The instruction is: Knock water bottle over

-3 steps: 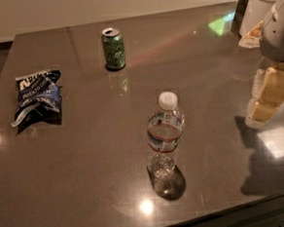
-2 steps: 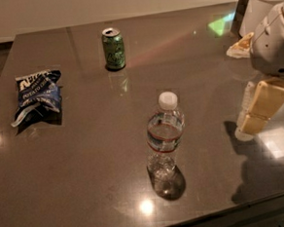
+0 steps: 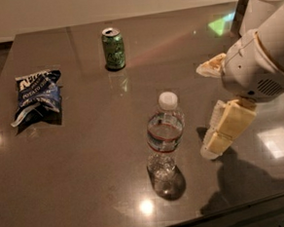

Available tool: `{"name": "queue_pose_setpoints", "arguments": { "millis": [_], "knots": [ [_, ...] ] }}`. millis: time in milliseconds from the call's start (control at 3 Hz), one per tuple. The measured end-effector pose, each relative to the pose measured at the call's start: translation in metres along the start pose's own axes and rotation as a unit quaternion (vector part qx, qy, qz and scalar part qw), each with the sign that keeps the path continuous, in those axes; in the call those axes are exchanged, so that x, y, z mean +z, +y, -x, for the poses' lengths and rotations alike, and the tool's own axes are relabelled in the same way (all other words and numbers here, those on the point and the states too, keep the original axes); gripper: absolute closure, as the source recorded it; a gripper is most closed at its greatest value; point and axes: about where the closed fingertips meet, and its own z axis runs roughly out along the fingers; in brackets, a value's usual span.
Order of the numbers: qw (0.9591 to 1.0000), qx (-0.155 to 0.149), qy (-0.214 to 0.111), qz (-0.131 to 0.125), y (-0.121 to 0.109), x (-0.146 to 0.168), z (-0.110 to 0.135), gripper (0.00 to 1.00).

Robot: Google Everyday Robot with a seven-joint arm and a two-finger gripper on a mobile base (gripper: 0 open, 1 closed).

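Note:
The water bottle (image 3: 165, 133) stands upright near the middle front of the dark table (image 3: 88, 187). It is clear and ribbed, with a white cap and a red and blue label band. My gripper (image 3: 223, 130) hangs over the table just to the right of the bottle, about level with its upper half. A small gap separates the two. The white arm housing (image 3: 255, 63) sits above and to the right of the gripper.
A green soda can (image 3: 113, 49) stands at the back centre. A blue potato chip bag (image 3: 35, 94) lies at the left. The table's front edge runs close below the bottle and the gripper.
My gripper has moved left across the table, from near the right edge to just beside the water bottle. The bottle, can and bag have not moved.

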Motion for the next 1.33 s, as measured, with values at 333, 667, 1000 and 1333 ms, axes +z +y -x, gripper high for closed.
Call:
{"name": "queue_pose_setpoints", "arguments": {
  "millis": [333, 667, 1000, 1333],
  "knots": [
    [0.9986, 0.022, -0.042, 0.024, 0.006, 0.014, 0.015, 0.0],
    [0.9958, 0.039, -0.072, 0.04, 0.012, 0.022, 0.027, 0.0],
    [0.9922, 0.044, -0.104, 0.053, 0.019, 0.024, 0.036, 0.0],
    [0.9886, 0.041, -0.133, 0.058, 0.028, 0.027, 0.043, 0.0]
  ]
}}
